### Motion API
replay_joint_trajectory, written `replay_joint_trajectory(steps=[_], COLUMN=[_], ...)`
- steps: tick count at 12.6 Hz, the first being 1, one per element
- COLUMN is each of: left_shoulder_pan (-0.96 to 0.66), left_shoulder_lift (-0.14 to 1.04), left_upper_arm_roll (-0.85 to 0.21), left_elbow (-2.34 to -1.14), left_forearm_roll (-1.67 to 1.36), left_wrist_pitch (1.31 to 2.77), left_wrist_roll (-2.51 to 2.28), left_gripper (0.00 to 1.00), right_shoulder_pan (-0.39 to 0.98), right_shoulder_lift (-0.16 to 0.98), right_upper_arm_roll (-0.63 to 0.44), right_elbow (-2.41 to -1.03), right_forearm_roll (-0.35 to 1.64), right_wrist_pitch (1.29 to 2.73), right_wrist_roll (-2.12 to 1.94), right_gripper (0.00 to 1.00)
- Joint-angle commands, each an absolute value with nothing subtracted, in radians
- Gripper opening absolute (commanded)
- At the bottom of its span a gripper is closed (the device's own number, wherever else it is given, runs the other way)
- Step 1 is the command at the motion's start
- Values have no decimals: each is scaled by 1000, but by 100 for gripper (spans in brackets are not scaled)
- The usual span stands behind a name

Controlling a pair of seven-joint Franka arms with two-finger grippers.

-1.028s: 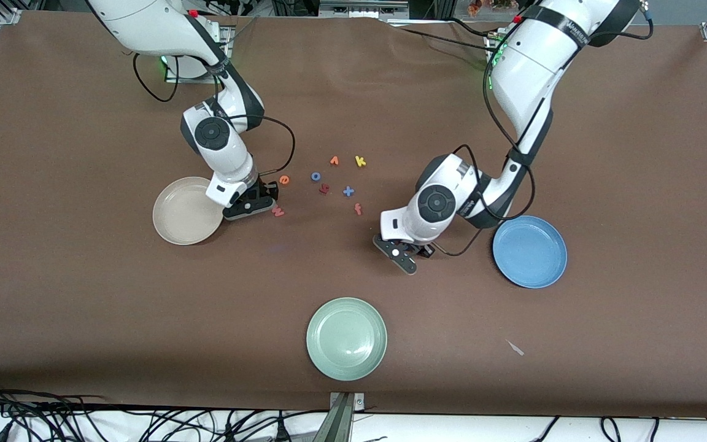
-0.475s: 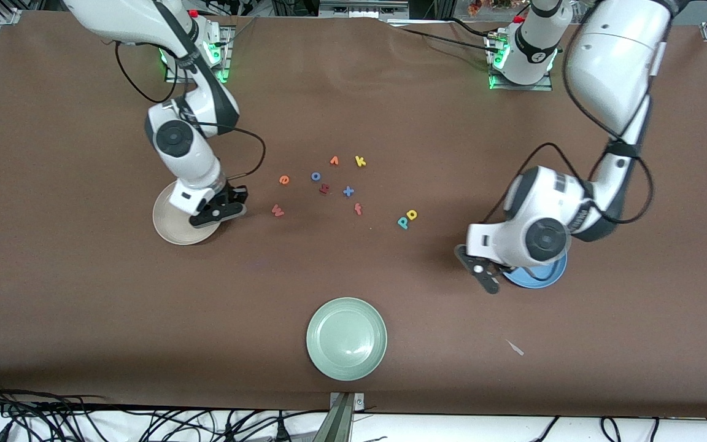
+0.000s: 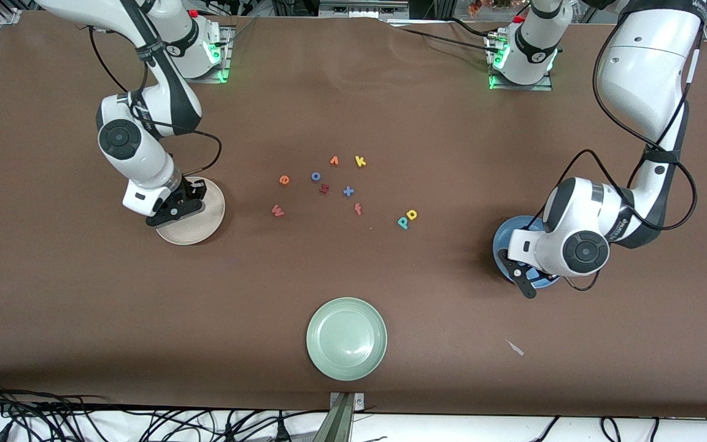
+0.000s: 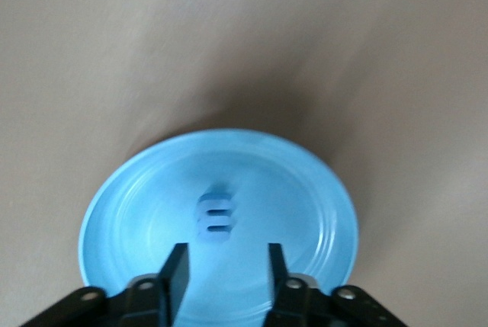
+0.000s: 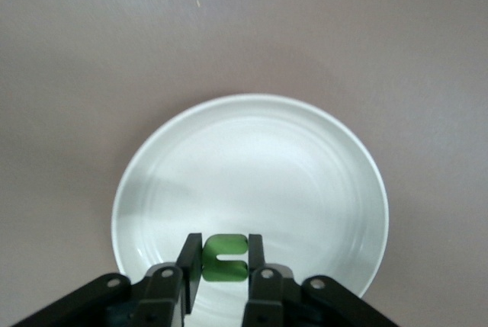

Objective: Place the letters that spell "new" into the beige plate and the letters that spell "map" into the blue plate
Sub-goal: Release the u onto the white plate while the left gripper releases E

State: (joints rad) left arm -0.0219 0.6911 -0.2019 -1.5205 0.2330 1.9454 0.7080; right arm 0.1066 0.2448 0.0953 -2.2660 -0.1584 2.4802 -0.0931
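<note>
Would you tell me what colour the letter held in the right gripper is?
Green: the letter n sits pinched in the right gripper over the beige plate, clearest in the right wrist view.

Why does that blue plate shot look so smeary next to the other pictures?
Left wrist view: motion blur softens the blue plate and the periwinkle m in it. Right wrist view: sharper, the beige plate washed almost white, the right claw gripping the green n. Front view: even light, soft shadows.
</note>
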Motion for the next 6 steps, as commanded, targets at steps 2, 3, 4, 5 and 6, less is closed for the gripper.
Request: replay_joint_trajectory(steps=[2,3,4,5,6], left_shoulder_pan=[-81,-83,-86,-95,-107], left_shoulder_lift=[658,658,658,661,664], left_upper_arm_roll=[-239,-265,-288,-311,-327], left_elbow=[-1511,-1509,-1509,-1509,-1509], left_forearm_roll=[250,235,204,181,169], left_wrist_pitch=[1888,1888,1888,1890,1894], left_wrist_roll=[531,465,384,301,210], left_gripper=[100,100,100,100,100], right_shoulder_pan=[103,103,103,103,104], right_shoulder_lift=[238,241,264,311,366], right_upper_arm_roll=[118,152,199,254,294], right_elbow=[-2284,-2277,-2255,-2212,-2154], right_forearm_roll=[-164,-164,-163,-164,-167], right_wrist_pitch=[2510,2513,2514,2516,2517], right_wrist_roll=[-11,44,114,208,286], right_gripper=[65,67,67,67,67])
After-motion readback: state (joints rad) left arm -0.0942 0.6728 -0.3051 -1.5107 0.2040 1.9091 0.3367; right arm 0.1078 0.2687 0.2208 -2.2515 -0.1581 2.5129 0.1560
